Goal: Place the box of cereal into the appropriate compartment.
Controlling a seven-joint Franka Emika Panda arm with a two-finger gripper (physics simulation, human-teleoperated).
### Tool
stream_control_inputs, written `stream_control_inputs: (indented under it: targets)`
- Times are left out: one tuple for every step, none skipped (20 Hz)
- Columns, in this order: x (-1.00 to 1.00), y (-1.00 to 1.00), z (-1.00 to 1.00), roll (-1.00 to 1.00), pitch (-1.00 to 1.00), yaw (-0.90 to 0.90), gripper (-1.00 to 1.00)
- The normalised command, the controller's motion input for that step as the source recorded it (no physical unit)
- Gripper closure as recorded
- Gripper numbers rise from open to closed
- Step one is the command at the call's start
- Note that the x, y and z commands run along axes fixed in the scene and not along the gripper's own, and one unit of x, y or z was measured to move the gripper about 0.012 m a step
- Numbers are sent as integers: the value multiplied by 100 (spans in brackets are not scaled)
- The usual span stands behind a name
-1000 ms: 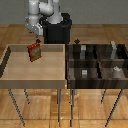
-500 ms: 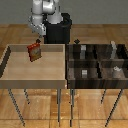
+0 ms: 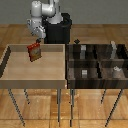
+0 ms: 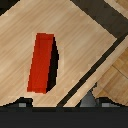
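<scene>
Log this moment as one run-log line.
phase: approach | box of cereal: upright on light tray, not grasped | gripper: above box, jaw state unclear | dark compartment bin: box not placed

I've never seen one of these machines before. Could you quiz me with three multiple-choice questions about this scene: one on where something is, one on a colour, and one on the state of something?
1. Where is the cereal box?
A. in the light wooden tray, on the exterior view's left
B. in the dark divided bin
C. on the floor

2. What colour is the cereal box?
A. blue
B. red-orange
C. green

3. How does the cereal box stand?
A. lying flat
B. upright on the tray floor, nothing gripping it
C. lifted in the jaws

Answers:
1 A: it sits inside the tray's raised rim, apart from the dark divided bin.
2 B: both views show red-orange sides.
3 B: it stands on its base, and the arm hangs above it without touching.
</scene>
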Motion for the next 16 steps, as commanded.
stream_control_inputs:
  targets:
    - [0,0,0,0,0,0,-100]
    - [100,0,0,0,0,0,-100]
    - [0,0,0,0,0,0,-100]
    - [0,0,0,0,0,0,-100]
    - [100,0,0,0,0,0,-100]
    - [100,0,0,0,0,0,-100]
    - [0,0,0,0,0,0,-100]
    - [100,0,0,0,0,0,-100]
    - [0,0,0,0,0,0,-100]
    - [0,0,0,0,0,0,-100]
    - [0,0,0,0,0,0,-100]
    - [0,0,0,0,0,0,-100]
    - [0,0,0,0,0,0,-100]
    - [0,0,0,0,0,0,-100]
    - [0,0,0,0,0,0,-100]
    - [0,0,0,0,0,0,-100]
